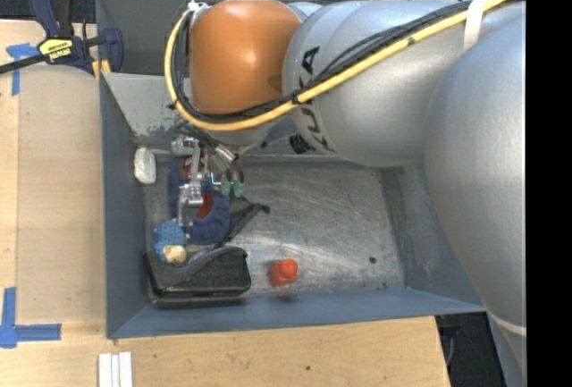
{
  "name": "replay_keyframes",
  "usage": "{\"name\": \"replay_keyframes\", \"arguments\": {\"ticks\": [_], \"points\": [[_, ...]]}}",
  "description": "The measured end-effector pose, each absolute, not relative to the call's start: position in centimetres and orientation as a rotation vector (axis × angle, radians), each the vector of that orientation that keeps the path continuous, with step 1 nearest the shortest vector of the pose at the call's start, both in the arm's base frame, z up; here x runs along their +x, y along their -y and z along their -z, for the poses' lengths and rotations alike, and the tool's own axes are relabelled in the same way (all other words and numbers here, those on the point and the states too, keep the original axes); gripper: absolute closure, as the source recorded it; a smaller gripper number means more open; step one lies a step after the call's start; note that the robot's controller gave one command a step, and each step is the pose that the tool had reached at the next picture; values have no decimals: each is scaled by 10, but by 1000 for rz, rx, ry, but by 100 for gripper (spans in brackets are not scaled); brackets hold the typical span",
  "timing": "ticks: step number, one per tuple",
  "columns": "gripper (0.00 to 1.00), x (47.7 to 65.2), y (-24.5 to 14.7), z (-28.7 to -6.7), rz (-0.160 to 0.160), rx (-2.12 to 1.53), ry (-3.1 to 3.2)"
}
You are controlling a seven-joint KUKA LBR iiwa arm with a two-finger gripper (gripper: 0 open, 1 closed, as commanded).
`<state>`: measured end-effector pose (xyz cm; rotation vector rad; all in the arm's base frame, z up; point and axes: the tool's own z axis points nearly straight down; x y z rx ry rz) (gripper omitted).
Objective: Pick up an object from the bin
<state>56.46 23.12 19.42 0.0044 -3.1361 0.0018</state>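
1. The grey metal bin (121, 197) holds a few small things. Most of them lie close together at its 9 o'clock side.
2. The big silver arm (402, 81) comes in from 3 o'clock. Its round orange cover (237, 50) sits over the 11 o'clock part of the bin.
3. The pincer (191, 194) hangs down under the orange cover, low in the bin at 9 o'clock.
4. I cannot tell if the pincer is spread or pressed together, or if it is pinching anything.
5. Right under the pincer lies a blue soft thing (183, 229), all crumpled up. The pincer is at its top edge, but I cannot tell if they touch.
6. A red patch (213, 206) shows on the blue soft thing, just at 3 o'clock from the pincer. I cannot tell if it is its own thing.
7. A small tan lump (175, 256) sits at the 6 o'clock edge of the blue soft thing.
8. A dark strap (246, 215) sticks out from the blue soft thing toward 3 o'clock.
9. A black flat box (210, 278) lies in the 7 o'clock corner, by the bin wall and touching the blue soft thing.
10. A small white thing (145, 166) lies at 10 o'clock, beside the pincer.
11. A small red thing (284, 272) lies by itself at 6 o'clock, near the end of the black flat box.
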Motion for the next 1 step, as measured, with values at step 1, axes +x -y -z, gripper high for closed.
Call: {"name": "replay_keyframes", "arguments": {"ticks": [1], "points": [[0,617,-200,-90,9,-22,3151]]}}
